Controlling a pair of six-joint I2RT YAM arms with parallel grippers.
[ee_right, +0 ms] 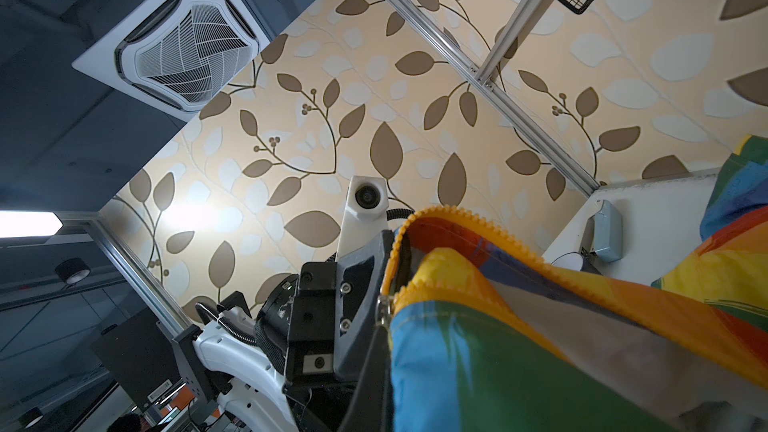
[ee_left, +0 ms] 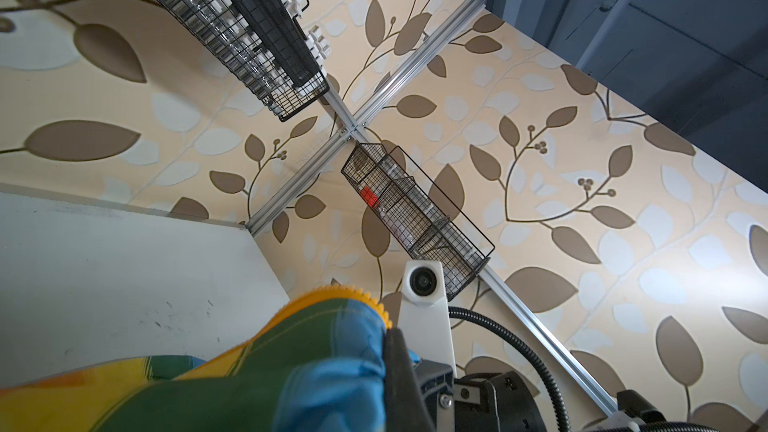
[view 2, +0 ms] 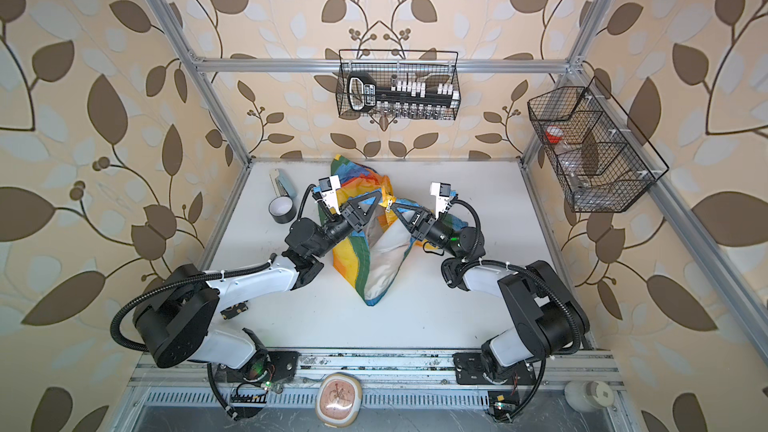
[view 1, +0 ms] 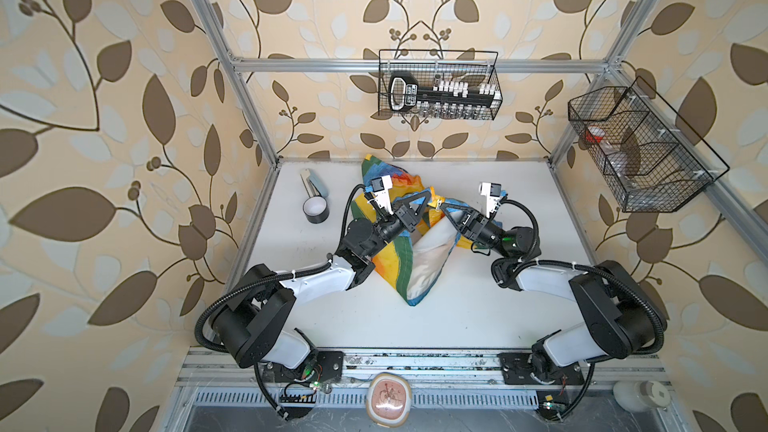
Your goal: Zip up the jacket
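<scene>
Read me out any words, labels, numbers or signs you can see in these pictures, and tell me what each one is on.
Nothing is legible.
Black tool holder in the rear wire basket: white label print, too blurred to read.
The jacket: no lettering visible.

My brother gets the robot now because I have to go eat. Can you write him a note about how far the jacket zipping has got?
Left pincer: shut on the jacket edge by the zipper.
Right pincer: shut on the facing edge.
Jacket: on the table, its middle lifted where the pincers meet.
Done: both front edges gripped.
To do: the front gapes open lower down, with the white lining showing. Zip it up.
</scene>
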